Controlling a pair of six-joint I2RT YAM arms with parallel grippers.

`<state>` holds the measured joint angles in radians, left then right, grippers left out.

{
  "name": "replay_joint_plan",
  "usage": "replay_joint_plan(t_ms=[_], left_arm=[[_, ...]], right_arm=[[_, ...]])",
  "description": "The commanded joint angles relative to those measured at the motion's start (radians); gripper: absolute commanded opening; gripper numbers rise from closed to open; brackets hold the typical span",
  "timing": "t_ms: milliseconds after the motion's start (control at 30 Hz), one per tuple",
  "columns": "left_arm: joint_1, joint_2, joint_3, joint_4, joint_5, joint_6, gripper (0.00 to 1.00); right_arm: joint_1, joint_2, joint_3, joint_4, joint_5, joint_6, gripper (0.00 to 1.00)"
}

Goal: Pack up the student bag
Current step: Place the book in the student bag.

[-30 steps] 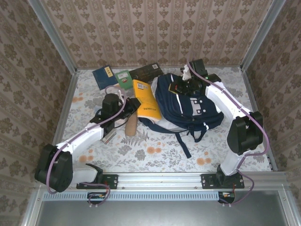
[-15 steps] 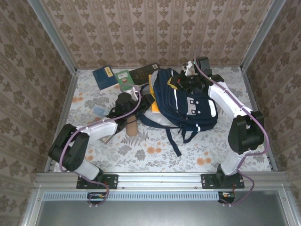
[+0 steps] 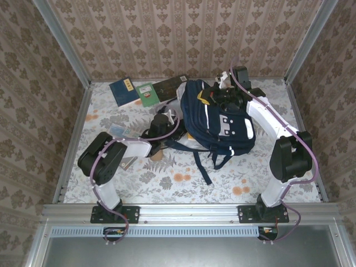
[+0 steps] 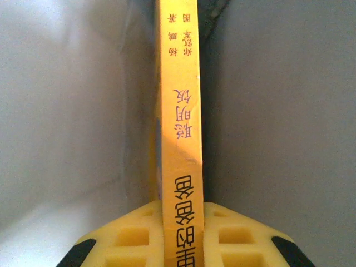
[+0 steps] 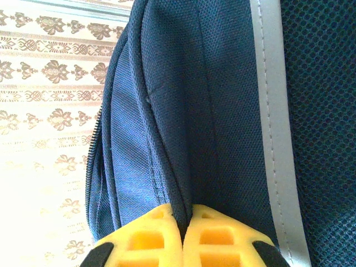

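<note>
The student bag, navy with white stripes, lies at the table's middle right, its opening facing left. My left gripper is shut on a yellow book with printed characters on its spine. The book stands edge-on between pale grey lining walls inside the bag. From above, the left gripper reaches into the bag's mouth. My right gripper is shut on a fold of the bag's navy fabric beside a grey-white stripe. It holds the bag's far top edge, right gripper.
A blue book, a green book and a dark book lie at the back left. A brown tube and a small pale blue item sit by the left arm. A dark strap trails toward the front.
The left arm has swung right and carried the yellow book into the bag's mouth, where the top view still shows a small bit of it. The right gripper has kept hold as the bag shifted back.
</note>
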<state>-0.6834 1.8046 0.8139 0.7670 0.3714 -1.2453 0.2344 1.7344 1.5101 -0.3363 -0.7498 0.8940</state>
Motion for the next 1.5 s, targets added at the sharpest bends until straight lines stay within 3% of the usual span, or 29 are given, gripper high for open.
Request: replay_joint_plan(t_ms=[0, 167, 333, 600, 767, 933, 1033, 1200, 1300, 1467], left_arm=[[-0.03, 0.059, 0.066, 0.093, 0.047, 0.01, 0.0], [-0.065, 0.109, 0.134, -0.023, 0.023, 0.04, 0.0], [-0.084, 0.158, 0.215, -0.013, 0.039, 0.015, 0.0], [-0.083, 0.17, 0.233, 0.296, 0.069, -0.122, 0.0], [-0.092, 0.112, 0.268, 0.02, 0.048, 0.009, 0.0], [-0.1, 0.22, 0.306, -0.129, 0.038, 0.006, 0.0], [-0.11, 0.253, 0.288, -0.127, 0.029, 0.007, 0.01], [-0.112, 0.237, 0.283, -0.173, 0.01, 0.03, 0.42], [-0.111, 0.194, 0.268, -0.226, -0.01, 0.062, 0.58], [-0.102, 0.105, 0.254, -0.376, -0.057, 0.143, 0.67]], right_arm=[[0.002, -0.016, 0.055, 0.094, -0.083, 0.019, 0.0], [0.005, -0.016, 0.05, 0.092, -0.082, 0.017, 0.0], [0.007, -0.013, 0.042, 0.098, -0.084, 0.017, 0.0], [0.01, -0.009, 0.036, 0.098, -0.088, 0.016, 0.0], [0.013, -0.009, 0.035, 0.107, -0.092, 0.021, 0.0], [0.015, -0.006, 0.038, 0.114, -0.095, 0.024, 0.0], [0.015, -0.005, 0.039, 0.111, -0.097, 0.021, 0.0], [0.014, -0.009, 0.035, 0.092, -0.094, 0.003, 0.0], [0.015, -0.009, 0.036, 0.086, -0.093, -0.005, 0.0], [0.011, -0.01, 0.035, 0.072, -0.092, -0.018, 0.0]])
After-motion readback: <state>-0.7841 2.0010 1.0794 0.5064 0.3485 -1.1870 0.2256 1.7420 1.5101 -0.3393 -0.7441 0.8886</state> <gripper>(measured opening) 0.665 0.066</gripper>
